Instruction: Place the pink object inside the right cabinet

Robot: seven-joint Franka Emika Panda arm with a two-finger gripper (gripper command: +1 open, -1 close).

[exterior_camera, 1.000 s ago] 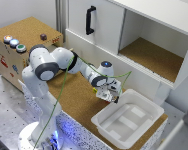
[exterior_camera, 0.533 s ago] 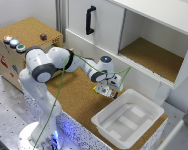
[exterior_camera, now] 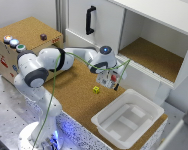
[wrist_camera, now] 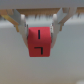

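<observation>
Open air all round the gripper (exterior_camera: 110, 80), raised above bare cork counter (exterior_camera: 76, 97). Beyond it, toward the exterior view's right, the right cabinet (exterior_camera: 149, 55) gaping wide, nothing on its cork floor, front lip low. Below and nearer the camera, a white tray (exterior_camera: 128, 119) filling the counter's end. Just beside the gripper's foot, a small yellow cube (exterior_camera: 96, 89). Behind, a closed white door (exterior_camera: 96, 25) with black handle.
</observation>
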